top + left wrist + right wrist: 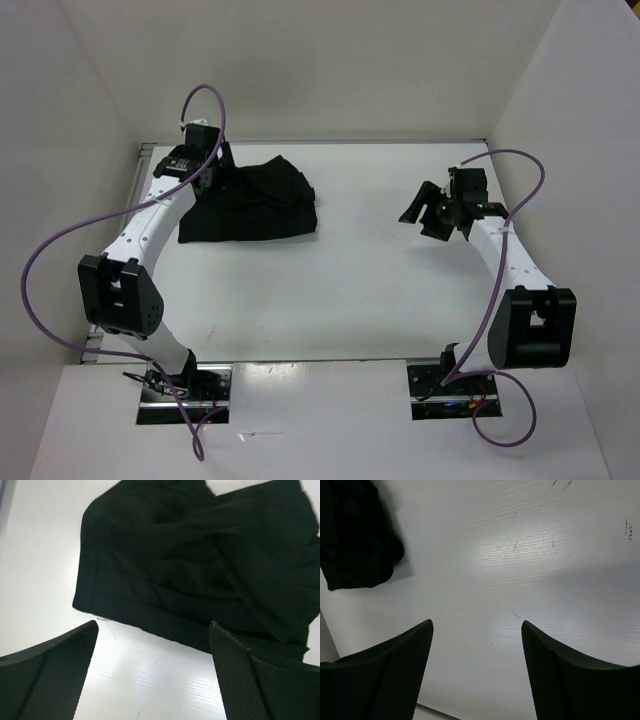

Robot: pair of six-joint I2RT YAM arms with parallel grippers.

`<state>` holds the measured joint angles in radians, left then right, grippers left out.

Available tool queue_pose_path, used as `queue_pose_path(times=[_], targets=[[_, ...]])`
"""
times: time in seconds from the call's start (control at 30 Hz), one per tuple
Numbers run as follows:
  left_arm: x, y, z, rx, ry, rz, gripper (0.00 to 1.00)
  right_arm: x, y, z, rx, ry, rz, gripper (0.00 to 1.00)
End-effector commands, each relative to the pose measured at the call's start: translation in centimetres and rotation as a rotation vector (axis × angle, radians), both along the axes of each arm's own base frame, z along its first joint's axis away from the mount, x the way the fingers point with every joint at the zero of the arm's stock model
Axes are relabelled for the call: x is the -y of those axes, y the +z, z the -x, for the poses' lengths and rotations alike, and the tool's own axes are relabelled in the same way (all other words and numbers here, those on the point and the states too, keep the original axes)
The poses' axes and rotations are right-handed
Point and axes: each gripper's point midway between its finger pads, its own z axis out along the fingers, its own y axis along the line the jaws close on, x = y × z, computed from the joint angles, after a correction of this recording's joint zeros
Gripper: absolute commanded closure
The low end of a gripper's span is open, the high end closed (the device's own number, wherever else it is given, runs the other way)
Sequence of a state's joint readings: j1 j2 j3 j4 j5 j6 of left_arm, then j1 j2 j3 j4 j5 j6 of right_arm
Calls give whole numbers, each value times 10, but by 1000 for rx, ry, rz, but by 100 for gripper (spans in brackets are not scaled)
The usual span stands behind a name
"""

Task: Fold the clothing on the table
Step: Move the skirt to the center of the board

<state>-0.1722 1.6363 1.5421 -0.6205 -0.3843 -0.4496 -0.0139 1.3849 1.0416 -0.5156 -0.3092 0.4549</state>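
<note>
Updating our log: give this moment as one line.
clothing: bunched, unfolded | left gripper: open, by its edge | right gripper: open, empty

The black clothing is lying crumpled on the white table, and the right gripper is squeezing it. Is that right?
Not quite. The clothing does lie crumpled on the white table, but the right gripper isn't squeezing it. The right wrist view shows its jaws open over bare table, with the clothing off to one side.

Open table point(360, 290) right of clothing point(255, 205)
</note>
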Motion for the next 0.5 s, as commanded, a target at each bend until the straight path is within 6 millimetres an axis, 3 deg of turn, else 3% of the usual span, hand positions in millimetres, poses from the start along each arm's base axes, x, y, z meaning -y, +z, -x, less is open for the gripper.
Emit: queue_pose_path(times=[0.0,0.1,0.2,0.23,0.27,0.33,0.37,0.43,0.47], targets=[[0,-6,-5,5,-21,98,0,1,7,-9,41,9,-5,24],[-9,-24,-15,-13,-2,104,0,0,7,-9,42,15,-12,24],[-37,-56,-24,-51,117,114,6,0,7,-9,42,15,-12,24],[-40,-77,-23,-106,135,151,8,0,7,-9,42,15,-12,24],[-56,-85,-21,-124,184,188,11,0,7,-9,42,15,-12,24],[-64,-97,-21,-123,249,282,21,0,4,-7,32,15,-12,24],[-74,-115,-9,-157,289,325,25,0,3,-4,32,15,-12,24],[-82,-124,-5,-144,339,362,35,1,4,-4,41,9,-5,24],[-86,-133,2,-166,356,363,35,1,4,-4,41,9,-5,24]])
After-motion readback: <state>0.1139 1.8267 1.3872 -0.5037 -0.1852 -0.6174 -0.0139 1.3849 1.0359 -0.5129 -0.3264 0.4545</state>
